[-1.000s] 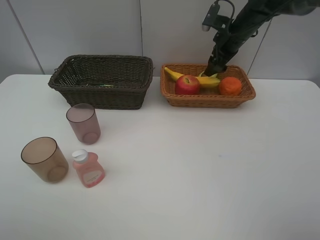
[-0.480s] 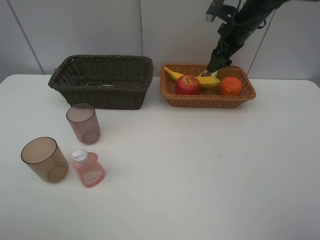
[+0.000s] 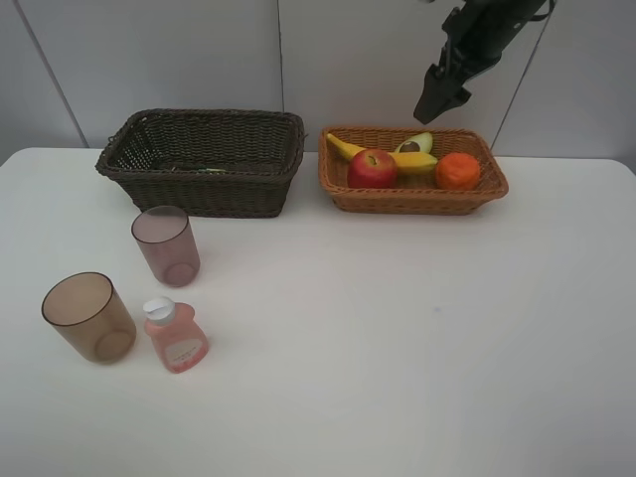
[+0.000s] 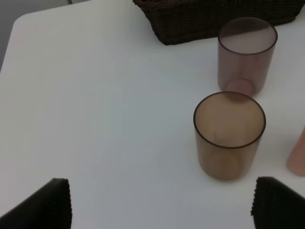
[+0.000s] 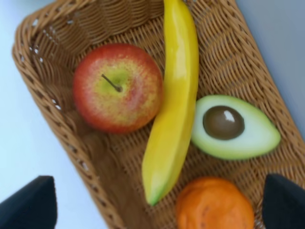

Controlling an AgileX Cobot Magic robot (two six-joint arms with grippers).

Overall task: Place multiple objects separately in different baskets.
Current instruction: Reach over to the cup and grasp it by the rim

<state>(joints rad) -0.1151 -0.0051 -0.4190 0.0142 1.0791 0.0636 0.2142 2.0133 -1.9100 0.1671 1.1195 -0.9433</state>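
Fruit in the tan basket, cups and bottle loose on the table

Below the right claw, the shallow tan basket holds a yellow banana lying flat, a red apple stem-up, a halved avocado pit-up and an orange tangerine. The empty-looking dark basket sits off to the claw's side. Ahead of the left claw, two translucent cups stand upright, with the pink bottle beside the nearer.
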